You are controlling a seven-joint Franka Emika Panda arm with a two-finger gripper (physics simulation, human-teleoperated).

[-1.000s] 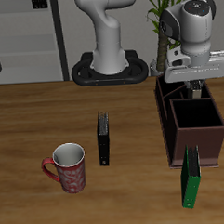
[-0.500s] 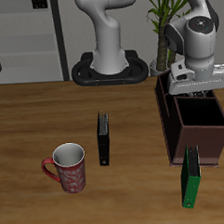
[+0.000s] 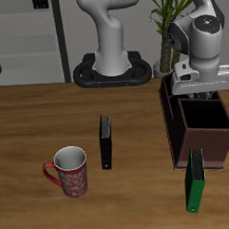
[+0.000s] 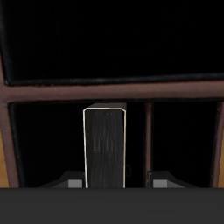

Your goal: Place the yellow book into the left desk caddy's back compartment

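Note:
My gripper (image 3: pixel 197 91) hangs low over the far end of the left desk caddy (image 3: pixel 205 140), a dark brown box, at its narrow back compartment (image 3: pixel 180 92) with tall slanted walls. In the exterior view the yellow book is hidden by the gripper and the caddy walls. In the wrist view the yellow book (image 4: pixel 106 144), grey striped with tan edges, stands upright between my gripper (image 4: pixel 109 180) fingers, open around it. Beyond it are the caddy's brown dividers (image 4: pixel 114 93) and dark sections.
A green book (image 3: pixel 195 179) leans on the caddy's front. A black book (image 3: pixel 106 142) stands mid-table. A red patterned mug (image 3: pixel 69 172) is nearer the front edge. A potted plant (image 3: pixel 165 33) stands behind the caddy, beside the robot base (image 3: pixel 112 71).
My gripper has moved down and a little toward the table's front, sinking the book at the caddy's back end. Almost no motion in the last half second.

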